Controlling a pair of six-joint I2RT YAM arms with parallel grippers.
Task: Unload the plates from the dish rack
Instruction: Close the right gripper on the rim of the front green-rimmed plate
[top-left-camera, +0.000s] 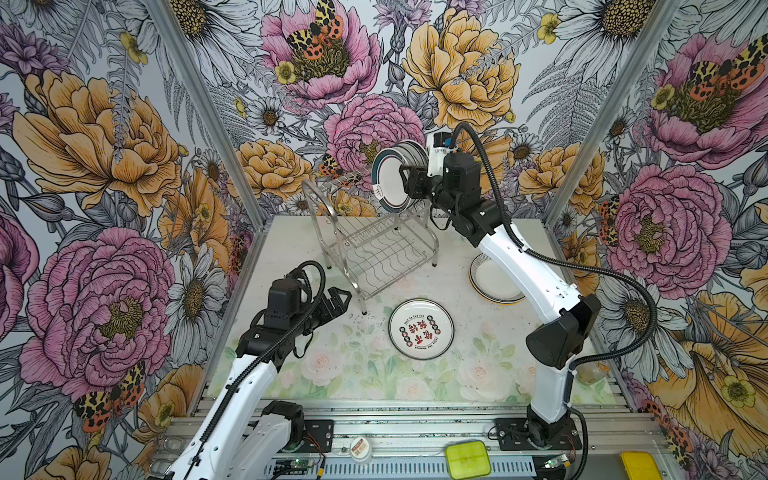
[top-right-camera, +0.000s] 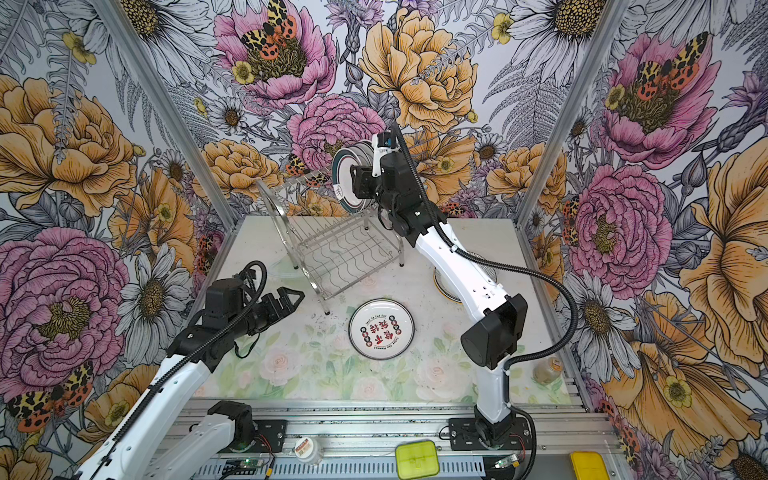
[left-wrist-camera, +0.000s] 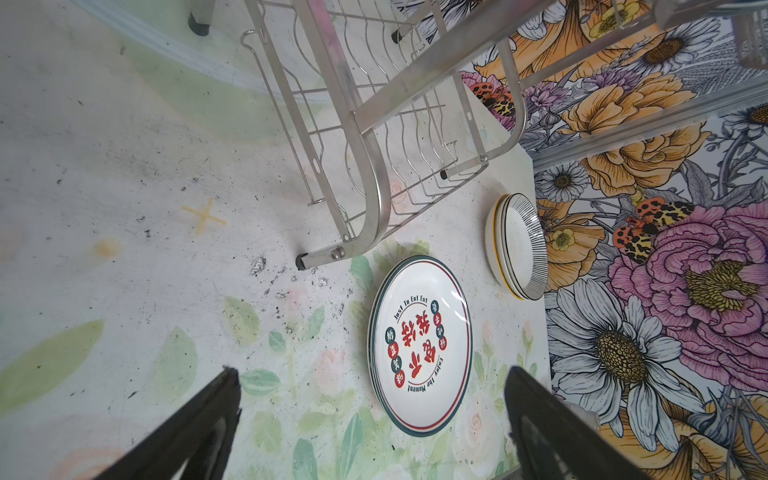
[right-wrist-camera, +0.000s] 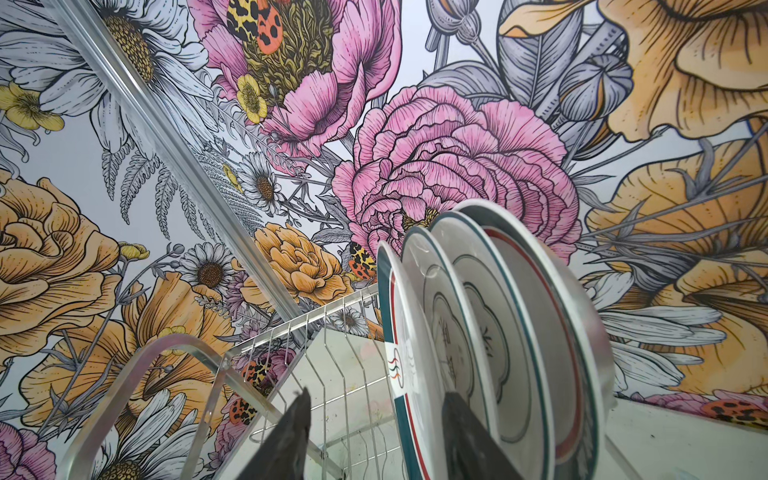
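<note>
Done: red-text plates (top-left-camera: 420, 329) lie flat in front of the rack (top-left-camera: 374, 249), and a striped stack (top-left-camera: 494, 282) sits to its right on the table (top-left-camera: 332, 374).
Left: four or so rack plates (right-wrist-camera: 519, 332) stand on edge at the right end of the top tier, so I'd guess we're past halfway.
Right gripper (right-wrist-camera: 378, 399): jaws apart, straddling the front plate's (right-wrist-camera: 415, 374) rim. There's a gap on one side, so no pinch yet.
Left gripper (top-left-camera: 338, 297): spread wide, holding nothing, hanging near the rack's front leg.
</note>
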